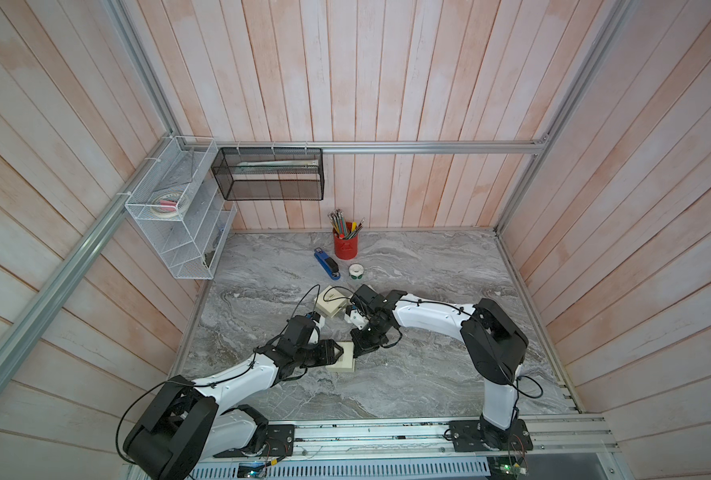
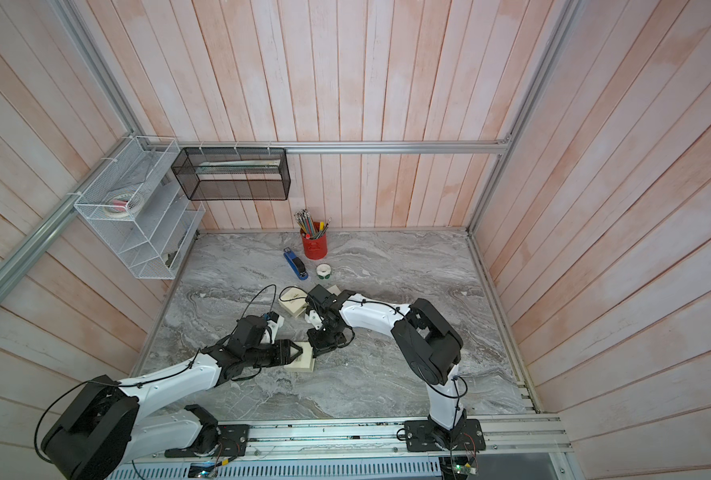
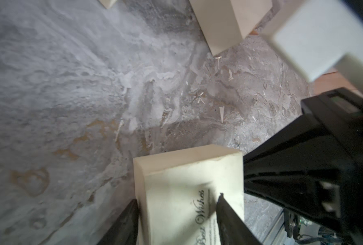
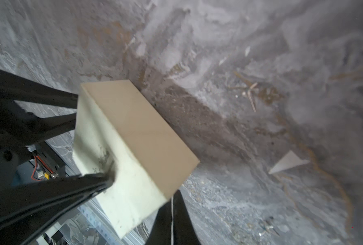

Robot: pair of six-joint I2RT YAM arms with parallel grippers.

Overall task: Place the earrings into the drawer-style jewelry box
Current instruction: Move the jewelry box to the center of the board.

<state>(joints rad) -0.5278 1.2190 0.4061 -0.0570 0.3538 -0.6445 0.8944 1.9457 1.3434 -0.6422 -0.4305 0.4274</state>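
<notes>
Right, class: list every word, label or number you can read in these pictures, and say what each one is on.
"Best Wishes": script on the near box, left wrist view.
Small print beneath it: too blurred to read.
Script on the far box: too small.
Mark on the red cup: too small.
Nothing else legible.

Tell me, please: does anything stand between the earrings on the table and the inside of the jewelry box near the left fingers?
Yes. The jewelry box itself looks shut, with no drawer pulled out, so the star-shaped earring on the table cannot go in. Nothing else visible lies between them.
</notes>
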